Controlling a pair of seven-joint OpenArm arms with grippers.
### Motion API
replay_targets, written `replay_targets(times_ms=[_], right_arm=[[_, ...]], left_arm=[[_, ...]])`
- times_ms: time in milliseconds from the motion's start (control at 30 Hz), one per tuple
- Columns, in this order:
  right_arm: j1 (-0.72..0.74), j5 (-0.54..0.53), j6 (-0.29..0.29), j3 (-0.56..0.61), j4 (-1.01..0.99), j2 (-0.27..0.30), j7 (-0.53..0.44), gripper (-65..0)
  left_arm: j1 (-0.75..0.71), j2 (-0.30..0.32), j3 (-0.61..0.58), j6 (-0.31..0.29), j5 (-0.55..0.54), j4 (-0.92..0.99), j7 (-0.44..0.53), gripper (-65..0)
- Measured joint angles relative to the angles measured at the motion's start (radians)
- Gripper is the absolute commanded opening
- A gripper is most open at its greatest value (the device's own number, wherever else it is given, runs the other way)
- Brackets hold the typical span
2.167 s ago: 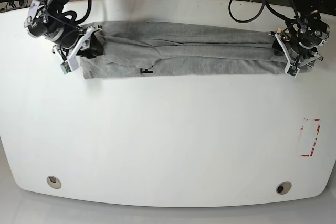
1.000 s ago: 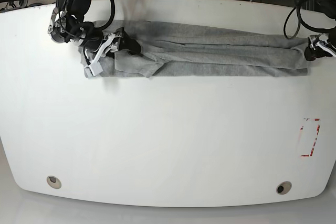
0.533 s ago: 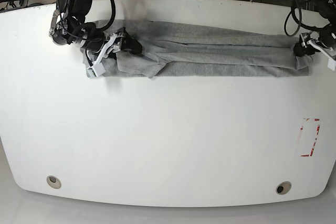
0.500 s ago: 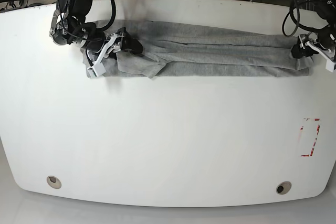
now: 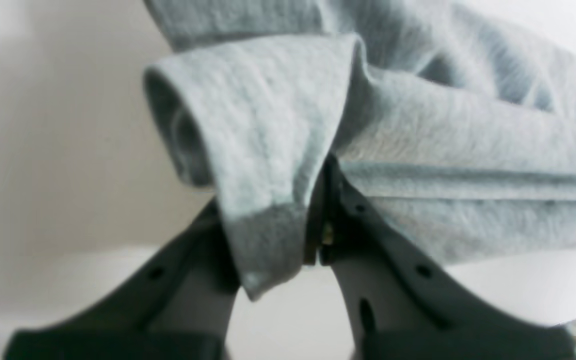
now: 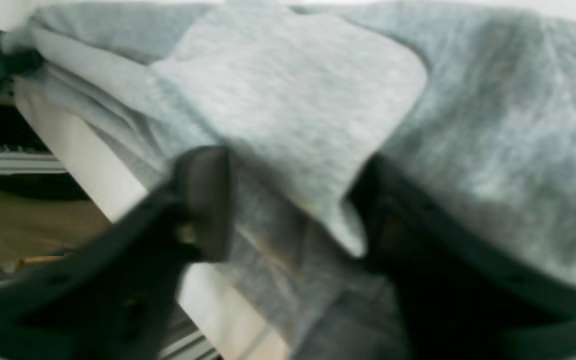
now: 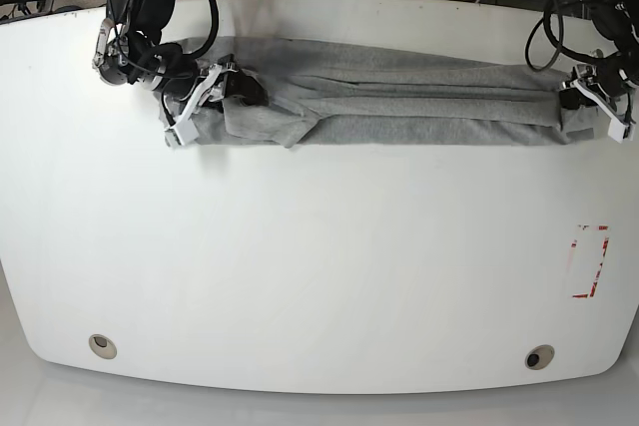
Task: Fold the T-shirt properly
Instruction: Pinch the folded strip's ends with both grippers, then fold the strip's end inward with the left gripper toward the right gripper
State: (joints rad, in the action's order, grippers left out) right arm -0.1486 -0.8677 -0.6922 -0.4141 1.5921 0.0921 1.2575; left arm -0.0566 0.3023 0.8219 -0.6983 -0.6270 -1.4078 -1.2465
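the t-shirt (image 7: pixel 399 102) lies as a long grey strip across the far side of the white table (image 7: pixel 319 266), same as half a sec ago, and its right end is bunched at the left gripper (image 7: pixel 589 99). that gripper was just off the end of the cloth a sec ago w/ wide jaws, and now it sits right on the end. in the left wrist view the left gripper (image 5: pixel 318 200) has its two dark jaws pressed nearly together, and a fold of grey cloth w/ a hem (image 5: pixel 263 235) is pinched between them, so it grips the shirt. the rest of the t-shirt (image 5: pixel 468 150) runs away to the right in soft folds. the right gripper (image 7: pixel 205 95) is at the other end of the strip, about where it was half a sec ago, and the flap of cloth beside it looks much the same. in the right wrist view the right gripper (image 6: pixel 293 200) has its jaws partly apart, one on each side of a flap of the t-shirt (image 6: pixel 293 100). the flap hangs down between them and the jaws touch cloth, but that view is blurry and i can't tell if they really pinch it yet.
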Motion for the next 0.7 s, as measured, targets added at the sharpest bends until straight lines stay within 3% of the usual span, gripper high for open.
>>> replay_targets(times_ms=[167,300,367,467,700], right_arm=[[-0.005,0.0,0.0,0.006,-0.003,0.012,0.002,-44.4],[-0.001,0.001,0.0,0.001,-0.004,0.023,0.001,-44.4],[0.0,0.0,0.0,0.003,-0.004,0.018,-0.001,-44.4],[0.0,0.0,0.0,0.003,-0.004,0.017,-0.001,-44.4],[-0.003,0.0,0.0,0.002,-0.004,0.019,0.0,-44.4]], left_arm=[[-0.065,-0.053,-0.042,0.004,0.01,-0.363,0.004,-60.7],[-0.112,-0.054,-0.264,0.005,0.002,-0.579,0.009,-60.6],[-0.119,-0.06,-0.383,-0.002,-0.039,-0.592,0.023,-60.4],[-0.121,-0.069,-0.484,-0.001,0.008,-0.584,-0.011,-60.3],[-0.1,-0.151,-0.618,0.001,-0.002,-0.57,-0.008,-60.1]])
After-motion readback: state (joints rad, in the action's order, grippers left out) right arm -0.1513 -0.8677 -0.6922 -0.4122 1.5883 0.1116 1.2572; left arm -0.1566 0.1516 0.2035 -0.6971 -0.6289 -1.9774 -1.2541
